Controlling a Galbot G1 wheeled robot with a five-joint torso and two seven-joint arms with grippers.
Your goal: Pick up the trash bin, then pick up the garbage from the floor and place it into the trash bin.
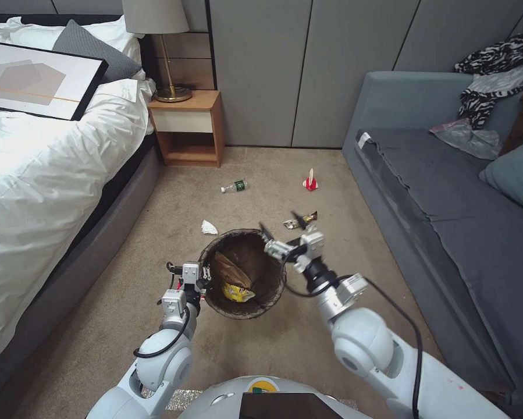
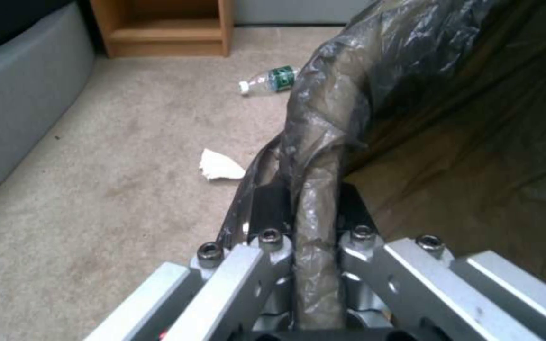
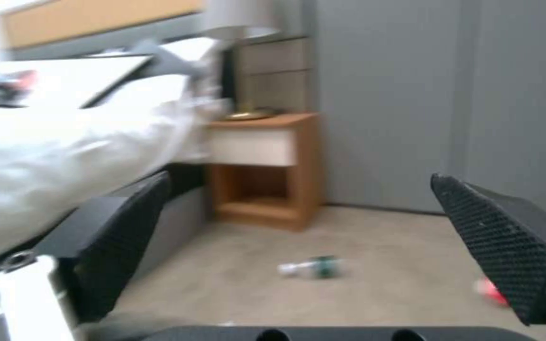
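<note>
Your trash bin (image 1: 242,273) hangs low in the centre of the head view, above the carpet, and the left gripper (image 1: 205,278) grips its rim at the bin's 9 o'clock. In the left wrist view you see that gripper (image 2: 314,208) clenched on the bag-covered rim (image 2: 316,189). Inside the bin lie a brown paper bag (image 1: 231,271) and a yellow wrapper (image 1: 238,293).

Your right gripper (image 1: 282,228) hovers at the bin's 1 o'clock rim with its jaws spread wide and nothing between them; the right wrist view shows both black pads (image 3: 118,239) far apart.

On the floor (image 1: 110,314) around the bin you have a crumpled tissue (image 1: 209,227) at 11 o'clock, just beyond the rim, a clear plastic bottle (image 1: 234,187) farther out at 12 o'clock, a snack wrapper (image 1: 300,220) at 1 o'clock just past the right gripper, and a red-white carton (image 1: 310,183) beyond that.

The bed (image 1: 46,174) borders the carpet along 9 o'clock and the grey sofa (image 1: 447,198) along 3 o'clock. A wooden nightstand (image 1: 189,125) with a lamp (image 1: 162,52) stands at 11 o'clock against the grey wall panels (image 1: 273,70). Open carpet lies between the bed and the sofa.
</note>
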